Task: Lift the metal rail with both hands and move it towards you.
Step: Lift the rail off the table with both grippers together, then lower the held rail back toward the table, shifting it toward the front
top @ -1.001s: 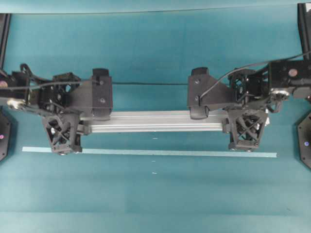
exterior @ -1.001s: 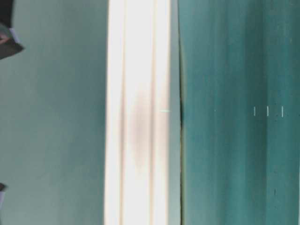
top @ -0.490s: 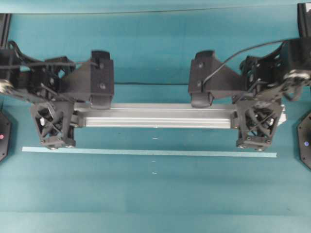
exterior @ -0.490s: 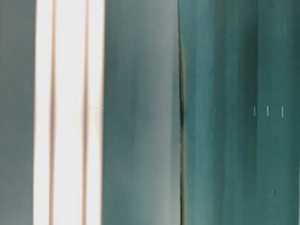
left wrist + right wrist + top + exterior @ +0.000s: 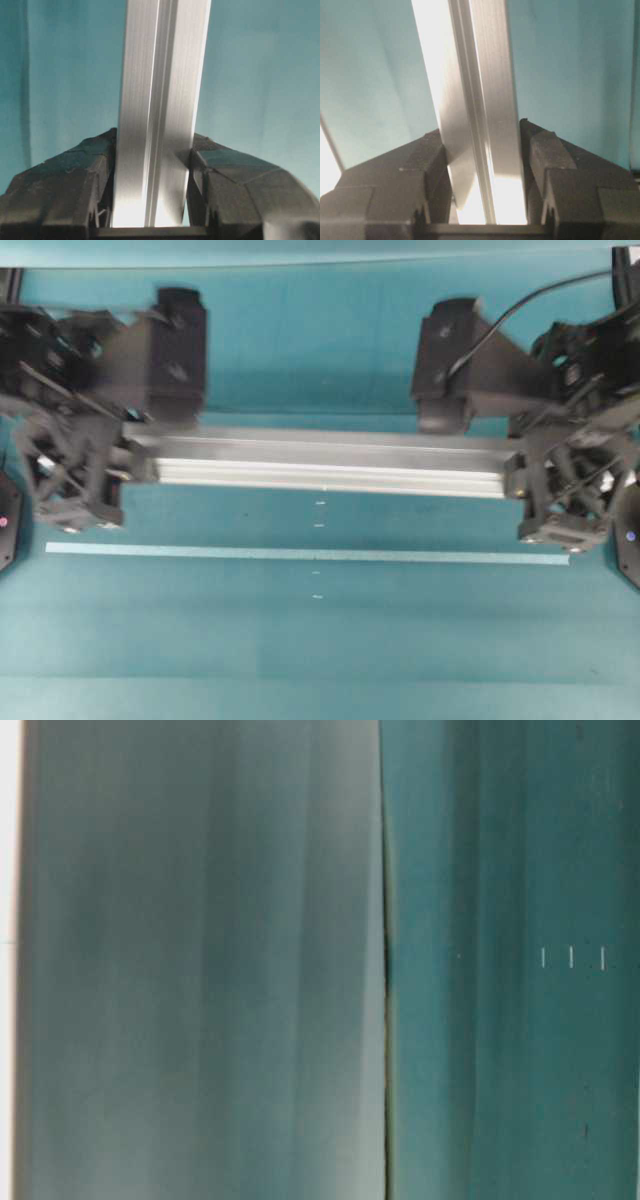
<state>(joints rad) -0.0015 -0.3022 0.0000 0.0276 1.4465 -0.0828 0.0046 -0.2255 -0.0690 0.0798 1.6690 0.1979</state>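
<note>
The metal rail [image 5: 320, 465], a long silver grooved bar, hangs level above the teal table [image 5: 320, 640], blurred with motion. My left gripper [image 5: 128, 462] is shut on its left end and my right gripper [image 5: 520, 475] on its right end. In the left wrist view the rail [image 5: 160, 90] runs away between the black fingers [image 5: 65, 190], the gripper [image 5: 152, 192] clamping both its sides. The right wrist view shows the same: the rail [image 5: 470, 75] is pinched in the gripper [image 5: 485, 175]. The table-level view shows mostly blurred grey-green and teal.
A thin pale-green tape strip [image 5: 300, 553] lies flat across the table, nearer than the rail. Small white marks [image 5: 318, 505] dot the table's middle. Black arm bases [image 5: 628, 540] stand at both side edges.
Both grippers have risen with the rail, which looks larger and wider overhead. In the table-level view the bright rail has slid left to the edge of the frame.
</note>
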